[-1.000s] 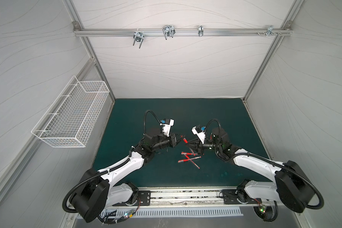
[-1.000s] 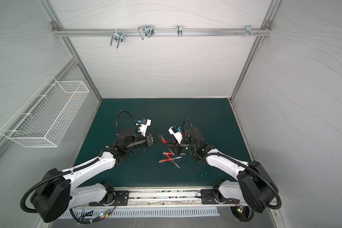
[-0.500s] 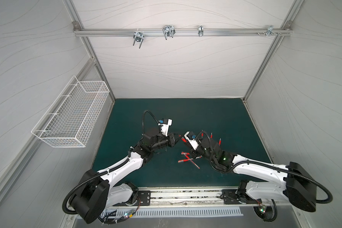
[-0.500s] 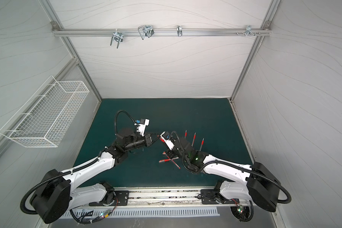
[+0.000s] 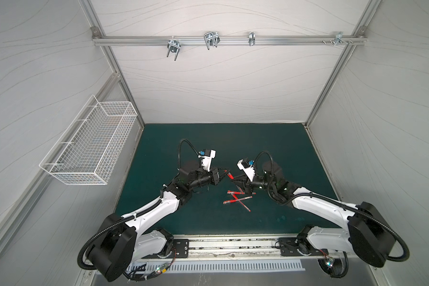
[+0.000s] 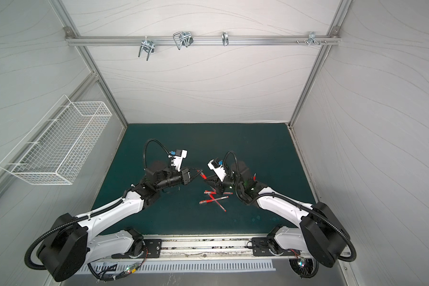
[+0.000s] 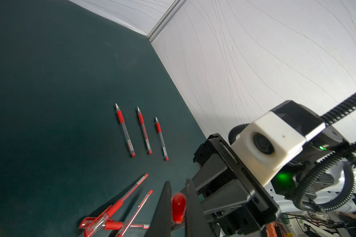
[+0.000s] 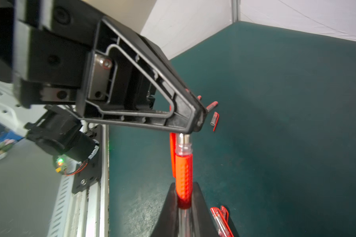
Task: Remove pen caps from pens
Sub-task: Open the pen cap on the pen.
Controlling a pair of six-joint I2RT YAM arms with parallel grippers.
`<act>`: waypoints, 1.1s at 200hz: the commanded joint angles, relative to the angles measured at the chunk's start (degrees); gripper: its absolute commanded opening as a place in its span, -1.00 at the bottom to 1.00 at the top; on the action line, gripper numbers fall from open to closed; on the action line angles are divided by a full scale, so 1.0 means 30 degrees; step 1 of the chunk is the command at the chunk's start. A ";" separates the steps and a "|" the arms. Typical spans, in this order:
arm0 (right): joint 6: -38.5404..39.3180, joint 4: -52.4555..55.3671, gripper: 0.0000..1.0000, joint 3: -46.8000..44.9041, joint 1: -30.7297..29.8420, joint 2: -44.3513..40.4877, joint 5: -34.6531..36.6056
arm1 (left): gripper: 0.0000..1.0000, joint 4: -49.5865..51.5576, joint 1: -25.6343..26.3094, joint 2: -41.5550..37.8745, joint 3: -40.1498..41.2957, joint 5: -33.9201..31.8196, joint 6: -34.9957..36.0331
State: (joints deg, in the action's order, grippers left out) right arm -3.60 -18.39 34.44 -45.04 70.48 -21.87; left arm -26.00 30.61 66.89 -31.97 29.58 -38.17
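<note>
Above the green mat (image 5: 270, 148) my two grippers meet tip to tip on one pen (image 8: 184, 168). My right gripper (image 8: 184, 184) is shut on its red grip band. My left gripper (image 7: 178, 184) is shut on the red end of its pen cap (image 7: 178, 207), which sits over the pen's tip with its clip (image 8: 172, 156) alongside. In both top views the cap (image 5: 230, 176) (image 6: 203, 176) shows between left gripper (image 5: 224, 173) and right gripper (image 5: 235, 179). Three uncapped pens (image 7: 144, 130) lie side by side on the mat. Several capped pens (image 5: 237, 198) lie crossed in a pile.
Three loose pen caps (image 8: 214, 121) lie on the mat beyond the left gripper's finger. A white wire basket (image 5: 92, 148) hangs on the left wall. The metal rail (image 5: 233, 250) runs along the front edge. White walls close in the mat's back and sides.
Half a second ago the right arm reached low toward the pile; it has since drawn back up and right to meet the left gripper. The left arm has barely moved.
</note>
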 commanded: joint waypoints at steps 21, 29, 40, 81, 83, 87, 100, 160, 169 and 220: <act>0.3607 0.2697 -1.00 0.0209 -0.3949 -0.0157 1.2149 | -1.00 -0.1657 -0.0651 -0.0477 -0.0186 -0.1039 -0.0250; 0.4047 0.2589 -1.00 0.0318 -0.4606 0.0120 1.3607 | -1.00 -0.1686 -0.0677 -0.0499 -0.0185 -0.1022 -0.0281; 0.4513 0.2393 -1.00 0.0499 -0.5332 0.0465 1.5188 | -1.00 -0.1691 -0.0690 -0.0527 -0.0186 -0.1005 -0.0302; 0.4500 0.2863 -1.00 0.0773 -0.5436 0.0602 1.2986 | -1.00 -0.1609 -0.0746 -0.0932 -0.0031 -0.1223 -0.0276; 0.4492 0.2970 -1.00 0.0791 -0.5320 0.0549 1.2544 | -1.00 -0.1615 -0.0764 -0.0916 -0.0036 -0.1220 -0.0274; 0.3821 0.3161 -1.00 0.0818 -0.5045 0.0462 1.1695 | -1.00 -0.1617 -0.0770 -0.0926 -0.0038 -0.1193 -0.0279; 0.3113 0.3507 -1.00 0.0746 -0.4053 0.0169 0.9131 | -1.00 -0.1587 -0.0777 -0.0956 -0.0026 -0.1219 -0.0305; -0.0709 0.1670 -1.00 -0.0001 0.1308 0.0644 -0.2718 | -1.00 -0.1828 -0.0887 -0.0917 0.0115 -0.1287 -0.0297; -0.0875 0.1591 -1.00 0.0031 0.1497 0.0813 -0.3214 | -1.00 -0.1855 -0.0913 -0.0882 0.0132 -0.1228 -0.0342; -0.0061 0.2483 -1.00 0.0555 0.1483 0.1350 -0.3344 | -1.00 -0.1863 -0.0981 -0.0873 0.0123 -0.1182 -0.0312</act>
State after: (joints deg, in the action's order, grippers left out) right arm -4.08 -12.97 35.40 -40.49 73.73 -29.43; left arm -28.21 27.86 64.93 -30.92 26.70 -39.18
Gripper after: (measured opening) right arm 0.116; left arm 0.100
